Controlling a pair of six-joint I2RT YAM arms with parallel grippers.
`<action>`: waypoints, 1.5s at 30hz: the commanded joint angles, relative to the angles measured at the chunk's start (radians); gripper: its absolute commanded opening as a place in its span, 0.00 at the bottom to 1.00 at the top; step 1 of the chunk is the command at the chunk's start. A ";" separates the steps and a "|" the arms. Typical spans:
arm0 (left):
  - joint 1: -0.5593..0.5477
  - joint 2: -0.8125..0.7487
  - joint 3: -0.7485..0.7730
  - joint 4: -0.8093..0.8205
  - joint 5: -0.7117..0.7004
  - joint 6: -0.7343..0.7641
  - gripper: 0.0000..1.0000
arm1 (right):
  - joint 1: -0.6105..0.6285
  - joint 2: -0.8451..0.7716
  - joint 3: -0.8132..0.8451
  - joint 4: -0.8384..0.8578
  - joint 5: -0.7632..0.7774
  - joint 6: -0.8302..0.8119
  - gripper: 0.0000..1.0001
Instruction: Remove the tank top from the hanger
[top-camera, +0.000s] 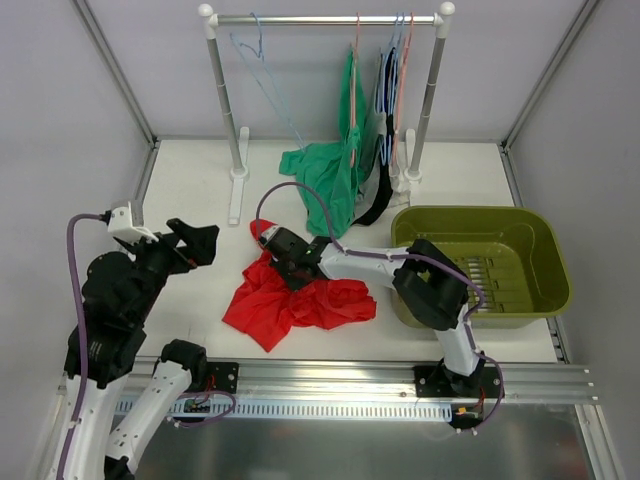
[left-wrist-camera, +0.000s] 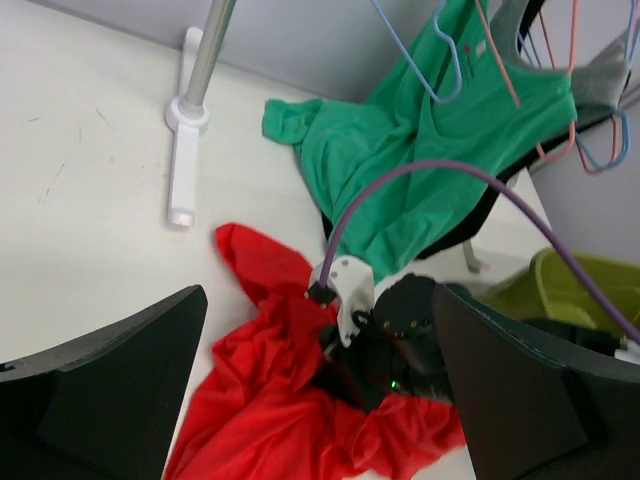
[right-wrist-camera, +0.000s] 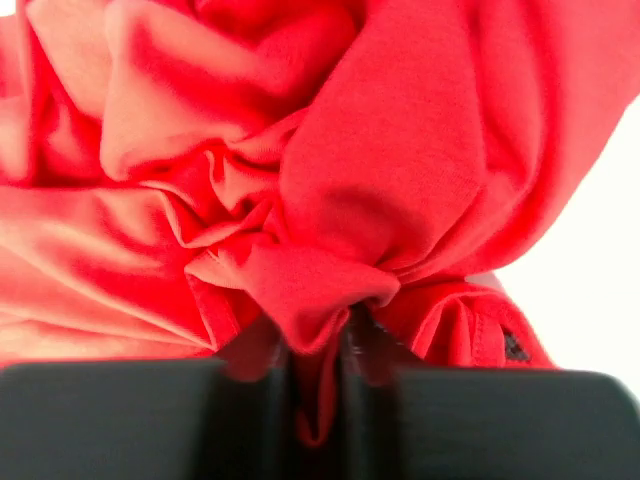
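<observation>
A red tank top (top-camera: 300, 305) lies crumpled on the white table, off any hanger. My right gripper (top-camera: 274, 264) reaches left over it and is shut on a bunched fold of the red fabric (right-wrist-camera: 400, 150), pinched between the jaws (right-wrist-camera: 318, 390). The left wrist view shows this gripper (left-wrist-camera: 385, 350) on the red cloth (left-wrist-camera: 250, 420). A green tank top (top-camera: 330, 170) hangs from a pink hanger (top-camera: 355, 90) on the rack, its lower part draped onto the table (left-wrist-camera: 420, 150). My left gripper (top-camera: 195, 245) is open and empty, raised at the left (left-wrist-camera: 315, 295).
A clothes rack (top-camera: 325, 19) stands at the back with an empty blue hanger (top-camera: 262, 60) and more hangers holding grey and black garments (top-camera: 378, 195). An olive bin (top-camera: 540, 300) sits at the right. The rack's left foot (left-wrist-camera: 180, 170) is on the table.
</observation>
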 joint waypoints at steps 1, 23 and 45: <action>0.002 -0.043 0.055 -0.147 0.093 0.101 0.99 | 0.014 -0.001 -0.046 -0.069 0.106 0.040 0.00; 0.000 -0.241 -0.208 -0.192 -0.008 0.112 0.99 | -0.056 -0.765 0.337 -0.225 0.363 -0.227 0.00; 0.000 -0.261 -0.199 -0.189 0.021 0.112 0.99 | -0.781 -1.201 -0.279 -0.252 0.140 -0.029 0.00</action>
